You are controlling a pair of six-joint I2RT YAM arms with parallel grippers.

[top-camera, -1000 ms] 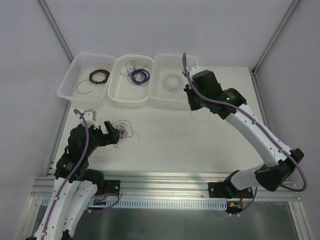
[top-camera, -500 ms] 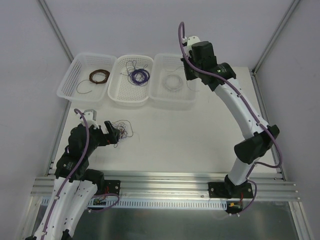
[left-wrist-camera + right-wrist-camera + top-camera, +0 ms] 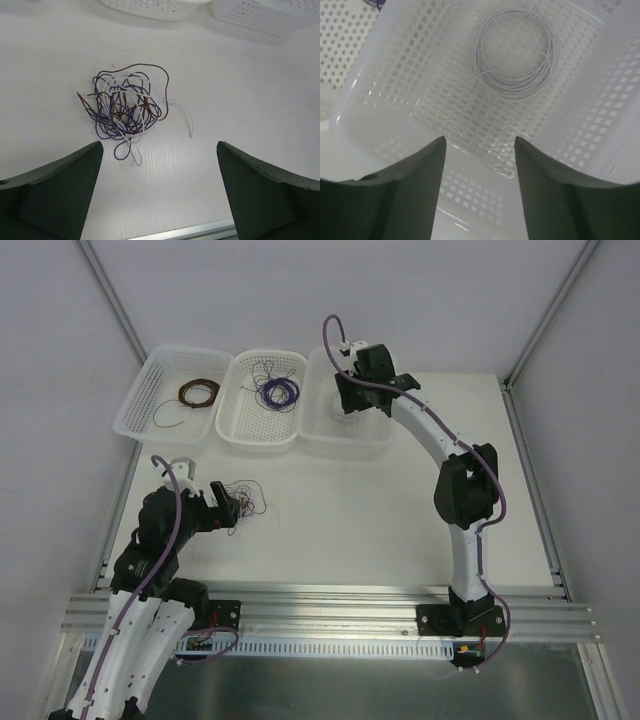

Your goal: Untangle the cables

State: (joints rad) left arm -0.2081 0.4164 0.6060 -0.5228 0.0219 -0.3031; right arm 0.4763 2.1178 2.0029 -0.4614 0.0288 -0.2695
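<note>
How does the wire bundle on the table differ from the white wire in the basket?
The cables are a messy purple, brown and white tangle; the white coil is one colour, a neat ring. The cables lie on the table; the white coil sits in a basket. Both are thin wire.

Tangled cables [image 3: 125, 114] on white table [image 3: 240, 100]; spread left gripper [image 3: 157, 195] fingers below

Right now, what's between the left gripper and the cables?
Only bare table lies between the left gripper and the cables, as seen in the left wrist view.
</note>
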